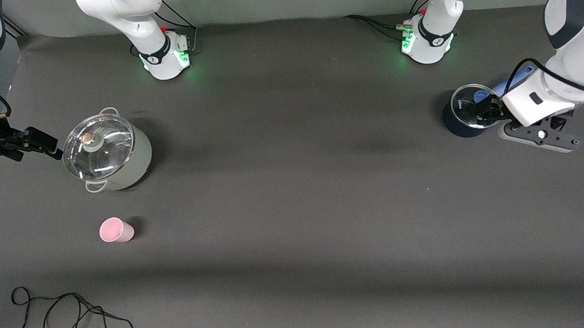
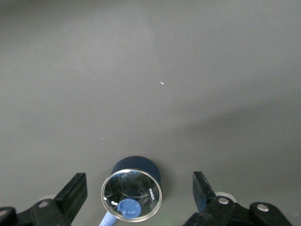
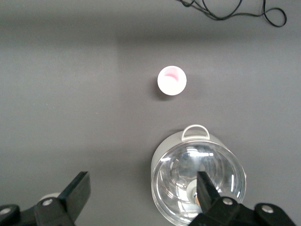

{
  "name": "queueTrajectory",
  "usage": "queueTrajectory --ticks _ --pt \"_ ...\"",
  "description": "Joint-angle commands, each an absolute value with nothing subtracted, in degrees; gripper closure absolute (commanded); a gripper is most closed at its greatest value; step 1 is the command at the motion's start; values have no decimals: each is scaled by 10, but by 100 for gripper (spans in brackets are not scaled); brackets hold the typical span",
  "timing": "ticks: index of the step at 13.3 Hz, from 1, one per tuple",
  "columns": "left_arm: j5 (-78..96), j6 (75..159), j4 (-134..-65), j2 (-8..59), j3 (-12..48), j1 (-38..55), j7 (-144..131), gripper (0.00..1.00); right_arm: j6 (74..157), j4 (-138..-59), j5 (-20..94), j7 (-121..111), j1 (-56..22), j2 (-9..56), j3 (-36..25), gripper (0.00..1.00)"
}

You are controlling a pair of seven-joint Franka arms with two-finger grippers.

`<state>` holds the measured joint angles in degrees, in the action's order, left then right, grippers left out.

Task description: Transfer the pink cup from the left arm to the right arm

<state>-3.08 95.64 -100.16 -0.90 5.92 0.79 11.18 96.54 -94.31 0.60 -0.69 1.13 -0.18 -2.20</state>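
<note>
1. The pink cup point(image 1: 115, 230) stands upright on the dark surface point(image 1: 293, 207) in the lower left of the front view, at the right arm's end of the surface, with nothing touching it.
2. A grey-white pot with a glass lid point(image 1: 106, 154) stands just above the cup in that view, farther from the front camera and near it but apart.
3. The right end effector point(image 1: 38, 143) hangs at the left edge of the front view, level with the pot. Its fingers point(image 3: 77, 190) are spread wide and hold nothing; in the right wrist view the pot point(image 3: 197, 176) sits partly between them and the cup point(image 3: 171, 80) shows apart from it.
4. The left end effector point(image 1: 494, 111) is at the upper right of the front view, over a dark blue saucepan with a glass lid and blue knob point(image 1: 470, 110). Its fingers point(image 2: 75, 190) are wide open and empty, with the saucepan point(image 2: 132, 194) between them in the left wrist view.
5. A black cable point(image 1: 69, 312) lies looped at the lower left corner of the front view, nearer the camera than the cup.
</note>
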Motion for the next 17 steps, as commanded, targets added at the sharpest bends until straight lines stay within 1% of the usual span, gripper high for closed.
queueTrajectory --ticks 1,4,7,11,17 --pt "-30 1016 -1025 -31 51 11 101 0 951 -929 -6 -3 5 2 -25 0" --pt "-30 995 -1022 -22 55 15 53 0 951 -928 -6 -3 5 2 -25 0" --pt "-29 996 -1014 -10 55 12 63 0 947 -928 -4 -2 6 2 -25 0" --pt "-29 998 -1010 -7 55 12 64 0 916 -929 -2 -3 5 2 -25 0" --pt "-27 998 -1004 -1 55 17 64 0 916 -929 -2 -3 5 2 -25 0"
